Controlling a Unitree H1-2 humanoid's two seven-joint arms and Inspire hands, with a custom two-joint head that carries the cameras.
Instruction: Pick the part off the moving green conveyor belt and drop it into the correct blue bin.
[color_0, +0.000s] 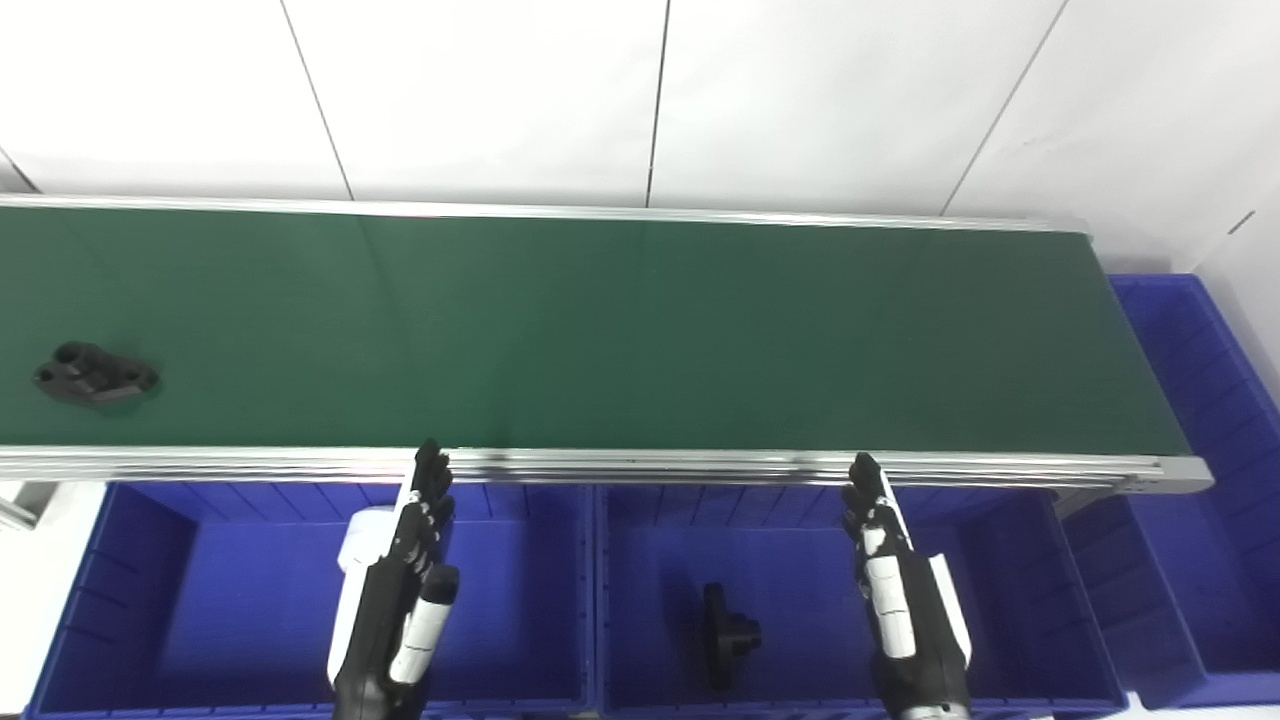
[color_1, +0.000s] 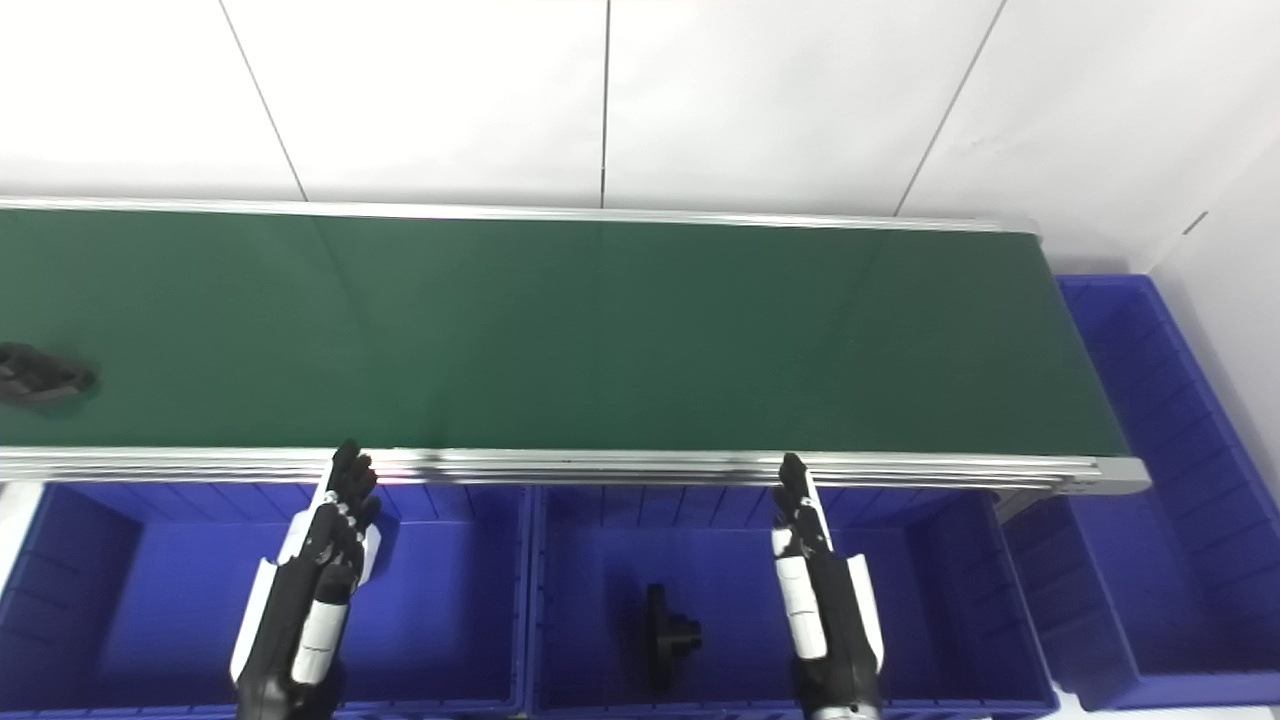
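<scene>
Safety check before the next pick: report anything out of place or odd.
Nothing stands out. One black part lies on the green belt; another sits inside the middle blue bin.

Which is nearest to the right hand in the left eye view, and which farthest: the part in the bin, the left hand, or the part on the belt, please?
From the right hand:
1. Part in the bin, just to its left.
2. Left hand, over the left bin.
3. Part on the belt, at the far left.
</scene>
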